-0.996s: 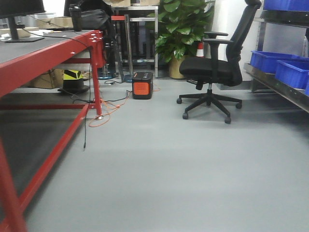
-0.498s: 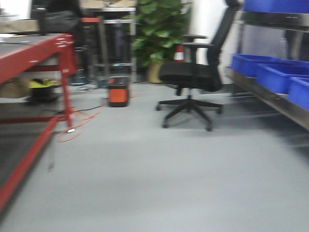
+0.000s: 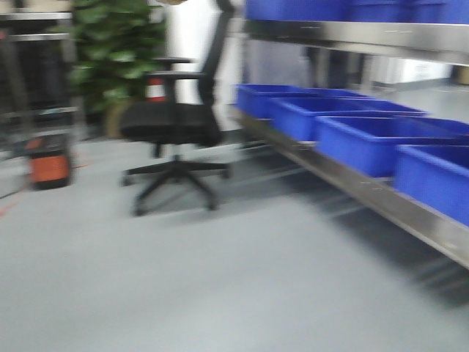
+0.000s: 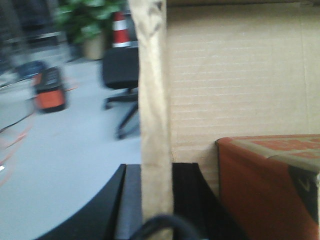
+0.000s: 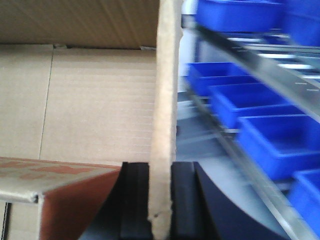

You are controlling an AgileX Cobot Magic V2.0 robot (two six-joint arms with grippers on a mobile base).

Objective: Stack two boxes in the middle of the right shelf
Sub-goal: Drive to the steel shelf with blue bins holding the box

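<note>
A large brown cardboard box is held between my two grippers. In the left wrist view my left gripper (image 4: 156, 170) is shut on the box's left wall edge (image 4: 152, 75). In the right wrist view my right gripper (image 5: 161, 167) is shut on its right wall edge (image 5: 167, 75). A carton with red print lies inside the box (image 4: 265, 185), also in the right wrist view (image 5: 65, 200). The flatter brown box is out of view. The steel shelf (image 3: 381, 202) runs along the right in the front view and shows beside the box in the right wrist view (image 5: 270, 65).
Several blue bins (image 3: 366, 139) stand in a row on the lower shelf board, and more sit on the board above (image 3: 352, 33). A black office chair (image 3: 176, 121), a plant (image 3: 117, 51), a traffic cone (image 3: 155, 89) and an orange device (image 3: 50, 165) stand on the grey floor to the left.
The front view has swung to the right. The red-framed table has left the view, the chair has shifted left, and the shelf with blue bins now fills the right side.
</note>
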